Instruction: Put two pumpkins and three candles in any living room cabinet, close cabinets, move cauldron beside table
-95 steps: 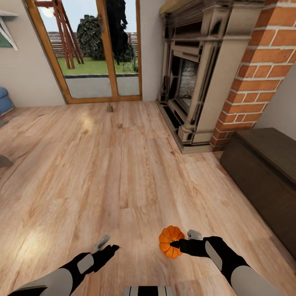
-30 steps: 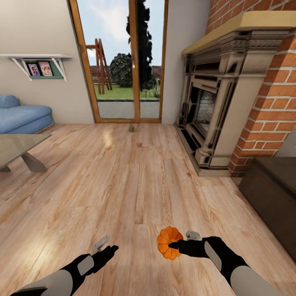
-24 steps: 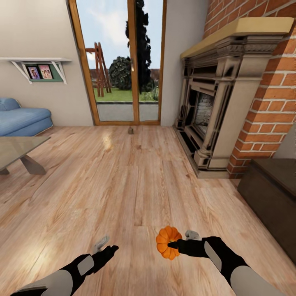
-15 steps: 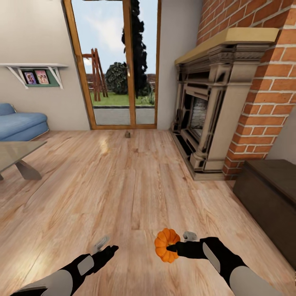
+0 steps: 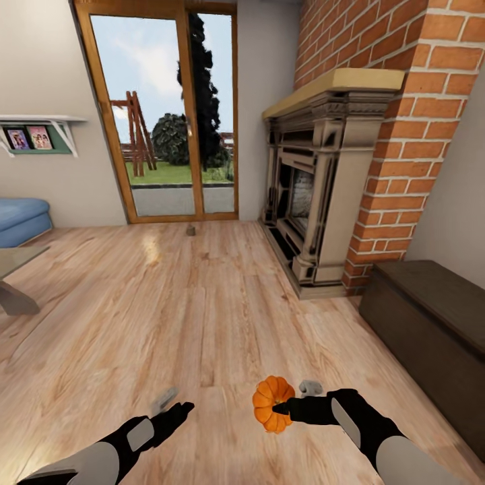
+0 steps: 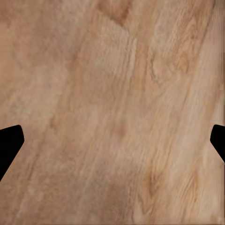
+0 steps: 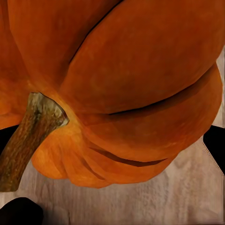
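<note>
Light wood plank floor [image 5: 168, 316] ran across room. Glazed door [image 5: 165, 128] with wood frame stood at far wall, garden with wooden swing frame [image 5: 135, 135] and dark tree beyond. Ornate grey fireplace [image 5: 316, 195] sat in red brick chimney [image 5: 417, 135]. White wall shelf [image 5: 37, 131] held two pictures above blue sofa [image 5: 20, 219]
</note>
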Controlling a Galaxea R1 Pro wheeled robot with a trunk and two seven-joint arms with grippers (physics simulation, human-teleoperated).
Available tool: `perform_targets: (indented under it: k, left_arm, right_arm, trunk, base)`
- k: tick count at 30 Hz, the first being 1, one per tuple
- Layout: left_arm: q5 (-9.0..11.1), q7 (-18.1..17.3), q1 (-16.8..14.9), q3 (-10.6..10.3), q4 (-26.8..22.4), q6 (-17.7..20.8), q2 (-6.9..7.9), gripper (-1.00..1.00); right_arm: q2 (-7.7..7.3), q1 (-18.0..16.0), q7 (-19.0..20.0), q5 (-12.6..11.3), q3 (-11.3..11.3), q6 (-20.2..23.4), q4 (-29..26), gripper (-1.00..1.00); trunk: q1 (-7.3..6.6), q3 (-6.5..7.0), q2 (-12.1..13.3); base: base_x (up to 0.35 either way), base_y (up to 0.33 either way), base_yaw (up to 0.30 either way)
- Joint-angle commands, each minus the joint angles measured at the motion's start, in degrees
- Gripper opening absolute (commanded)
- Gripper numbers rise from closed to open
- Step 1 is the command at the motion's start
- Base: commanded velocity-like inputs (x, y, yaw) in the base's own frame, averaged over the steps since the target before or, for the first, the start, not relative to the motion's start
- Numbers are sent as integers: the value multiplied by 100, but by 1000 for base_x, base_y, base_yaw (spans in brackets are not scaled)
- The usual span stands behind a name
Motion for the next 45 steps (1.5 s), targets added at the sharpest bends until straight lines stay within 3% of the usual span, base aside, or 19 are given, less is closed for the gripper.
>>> perform_targets:
  k: [1, 17, 45]
  left_arm:
    - [-1, -15, 0, 45, -6, 37, 2, 100]
    - [8, -4, 0, 46, 2, 37, -2, 100]
    - [3, 12, 0, 46, 3, 37, -16, 100]
  right_arm:
    - [-6, -3, -19, -25, 30, 23, -6, -100]
    - [2, -3, -27, -17, 30, 23, -6, -100]
    - [3, -3, -23, -17, 46, 25, -6, -100]
  trunk:
    - [-4, 9, 0]
    - [-32, 150, 14]
    - [-647, 433, 1137]
  base:
    - [0, 0, -179]
    - [0, 0, -75]
    - [0, 0, -65]
